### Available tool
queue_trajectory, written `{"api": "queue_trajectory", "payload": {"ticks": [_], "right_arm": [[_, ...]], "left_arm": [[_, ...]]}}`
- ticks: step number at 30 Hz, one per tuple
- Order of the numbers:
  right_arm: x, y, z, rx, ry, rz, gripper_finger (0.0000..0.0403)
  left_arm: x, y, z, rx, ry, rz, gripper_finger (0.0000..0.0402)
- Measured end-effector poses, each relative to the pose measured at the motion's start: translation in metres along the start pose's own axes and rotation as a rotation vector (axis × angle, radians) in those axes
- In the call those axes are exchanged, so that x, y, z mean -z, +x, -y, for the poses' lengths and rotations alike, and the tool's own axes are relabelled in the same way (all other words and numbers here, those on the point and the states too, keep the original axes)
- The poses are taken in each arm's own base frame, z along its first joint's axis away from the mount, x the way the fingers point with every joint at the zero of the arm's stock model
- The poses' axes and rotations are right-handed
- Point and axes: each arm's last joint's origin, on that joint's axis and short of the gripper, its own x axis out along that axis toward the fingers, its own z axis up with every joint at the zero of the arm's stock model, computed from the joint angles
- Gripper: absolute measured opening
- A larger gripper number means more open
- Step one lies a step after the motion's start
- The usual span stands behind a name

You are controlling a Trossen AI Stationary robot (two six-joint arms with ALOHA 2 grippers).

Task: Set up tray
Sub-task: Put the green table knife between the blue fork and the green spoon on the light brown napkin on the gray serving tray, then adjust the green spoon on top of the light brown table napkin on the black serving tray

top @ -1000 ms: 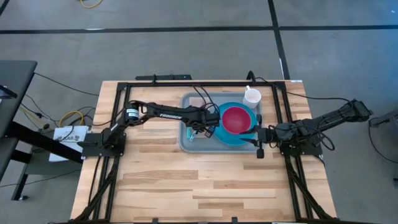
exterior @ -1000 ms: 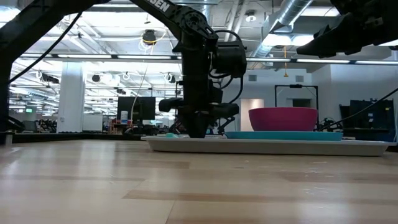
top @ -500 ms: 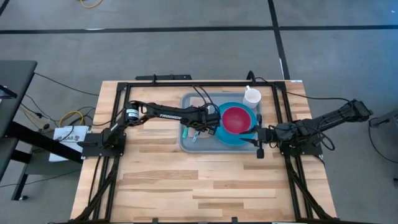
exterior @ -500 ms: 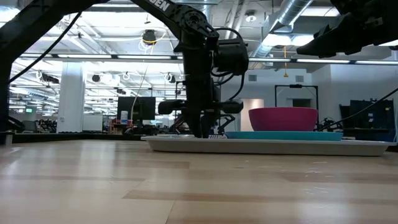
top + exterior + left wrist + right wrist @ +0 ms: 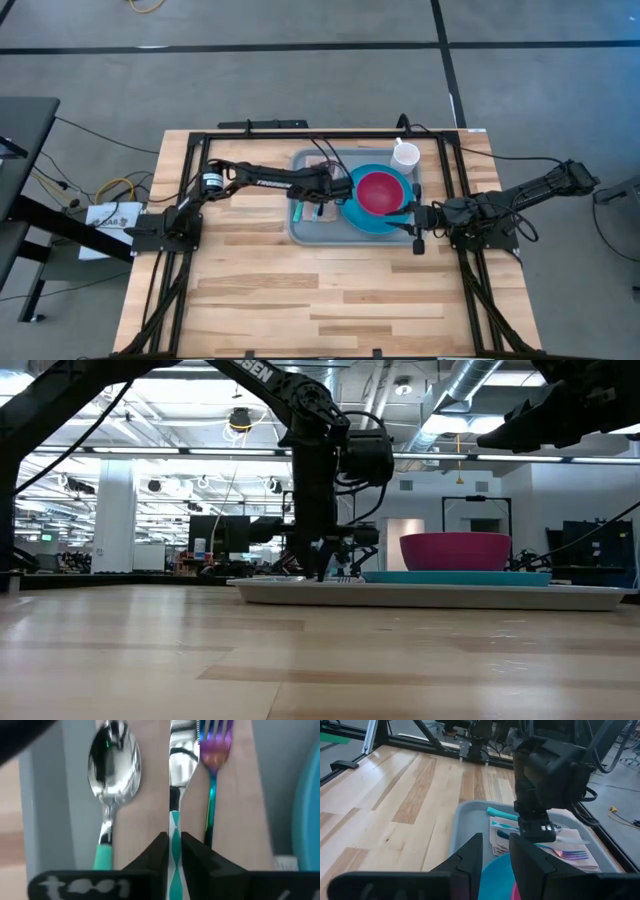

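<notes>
The wooden table [image 5: 250, 270] is the biggest thing here. The grey-blue tray [image 5: 301, 230] lies flat near the table's far edge, a bit toward the right side. It is wider than the blue plate [image 5: 358, 218] that sits on its right part. A pink bowl [image 5: 380, 190] stands on the plate. A white cup [image 5: 405, 155] stands at the tray's far right corner.

On the left part of the tray lies a tan napkin [image 5: 145, 785]. Three pieces of cutlery lie on the napkin, side by side. The spoon [image 5: 112, 767] has a green handle. The knife [image 5: 176, 785] is in the middle and has a striped green and white handle. The fork [image 5: 214, 755] is shiny and rainbow coloured, and it lies nearest the plate.

The left arm reaches from the table's left side over the tray. The left end effector [image 5: 173, 851] points down at the napkin, and its two fingers are closed tight on the knife handle.

The right arm waits at the table's right edge, reaching in over the tray's right part. The right end effector [image 5: 495, 851] hangs there with its fingers a little apart and nothing between them.
</notes>
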Motion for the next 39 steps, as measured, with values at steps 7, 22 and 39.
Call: {"api": "queue_trajectory", "payload": {"ticks": [7, 22, 39], "right_arm": [[0.000, 0.000, 0.000, 0.000, 0.000, 0.000, 0.0091], [0.000, 0.000, 0.000, -0.001, 0.000, 0.000, 0.0091], [0.000, 0.000, 0.000, -0.001, 0.002, 0.000, 0.0091]], "left_arm": [[-0.005, 0.001, 0.000, 0.008, -0.015, 0.028, 0.0018], [-0.007, 0.002, -0.001, -0.004, 0.001, 0.040, 0.0094], [0.006, -0.052, -0.008, -0.224, 0.207, 0.014, 0.0053]]}}
